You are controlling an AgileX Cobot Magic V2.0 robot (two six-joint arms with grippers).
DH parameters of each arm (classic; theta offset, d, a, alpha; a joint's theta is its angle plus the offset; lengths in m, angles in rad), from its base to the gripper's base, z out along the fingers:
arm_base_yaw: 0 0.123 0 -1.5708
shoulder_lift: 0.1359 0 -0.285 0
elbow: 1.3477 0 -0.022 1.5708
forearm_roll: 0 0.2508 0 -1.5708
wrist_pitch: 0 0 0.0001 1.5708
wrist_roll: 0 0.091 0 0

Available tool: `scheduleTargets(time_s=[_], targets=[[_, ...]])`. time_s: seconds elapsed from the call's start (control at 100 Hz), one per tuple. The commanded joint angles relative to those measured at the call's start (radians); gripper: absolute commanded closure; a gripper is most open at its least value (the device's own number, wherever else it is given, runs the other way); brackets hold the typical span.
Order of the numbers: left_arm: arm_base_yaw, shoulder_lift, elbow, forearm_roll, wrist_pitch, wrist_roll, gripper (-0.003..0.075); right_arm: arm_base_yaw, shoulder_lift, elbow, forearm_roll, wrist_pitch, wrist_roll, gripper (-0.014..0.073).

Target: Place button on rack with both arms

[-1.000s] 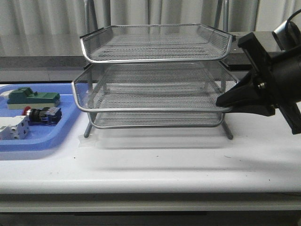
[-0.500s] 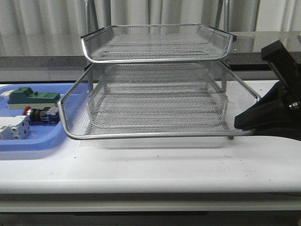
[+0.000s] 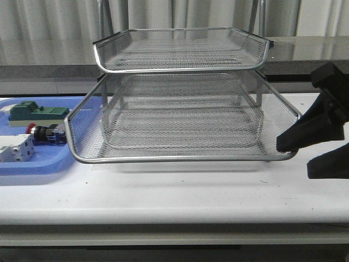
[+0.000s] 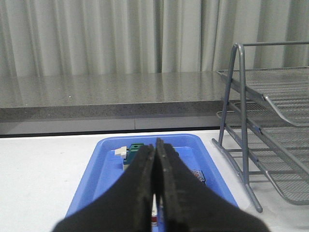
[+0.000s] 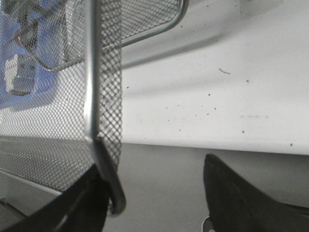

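Observation:
The button (image 3: 47, 132), red cap and black body, lies in the blue tray (image 3: 32, 166), its rear end behind the mesh corner of the pulled-out tier. The silver wire rack (image 3: 180, 65) stands mid-table with its middle tier (image 3: 180, 158) slid forward. My right gripper (image 3: 294, 158) is open at that tier's front right corner, upper finger against the rim, nothing held. In the right wrist view the tier rim (image 5: 91, 72) runs beside one finger of the open gripper (image 5: 154, 179). My left gripper (image 4: 155, 145) is shut and empty above the tray (image 4: 104, 169); only the button's rear block (image 4: 198, 175) shows.
A green-and-beige block (image 3: 38, 113) and a white terminal block (image 3: 13, 148) share the blue tray with the button. The rack's frame legs (image 4: 241, 145) stand just right of the tray. A grey ledge and curtains (image 3: 49, 33) lie behind the table.
The middle tier has slid forward out of the rack, drawn by my right gripper. That gripper has now opened and let go of the rim.

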Motion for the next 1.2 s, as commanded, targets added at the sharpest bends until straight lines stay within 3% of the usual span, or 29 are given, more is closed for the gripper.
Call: scheduleTargets(time_s=[0.0, 0.2, 0.34, 0.71, 0.87, 1.02, 1.19], targets=[[0.002, 0.009, 0.046, -0.004, -0.074, -0.007, 0.0740, -0.005, -0.064, -0.016, -0.027, 0.038, -0.014, 0.0127], [0.002, 0.009, 0.046, -0.004, -0.074, -0.007, 0.0740, -0.007, -0.192, -0.016, -0.151, 0.012, 0.075, 0.0127], [0.002, 0.009, 0.046, -0.004, -0.074, -0.007, 0.0740, -0.007, -0.293, -0.019, -0.316, 0.007, 0.204, 0.0127], [0.002, 0.009, 0.046, -0.004, -0.074, -0.007, 0.0740, -0.007, -0.523, -0.199, -1.031, 0.124, 0.765, 0.0130], [0.002, 0.009, 0.046, -0.004, -0.074, -0.007, 0.0740, -0.007, -0.602, -0.275, -1.278, 0.194, 0.933, 0.0131], [0.002, 0.009, 0.046, -0.004, -0.074, -0.007, 0.0740, -0.007, -0.682, -0.296, -1.408, 0.244, 1.018, 0.0131], [0.002, 0.009, 0.046, -0.004, -0.074, -0.007, 0.0740, -0.007, -0.794, -0.296, -1.460, 0.259, 1.054, 0.0131]])
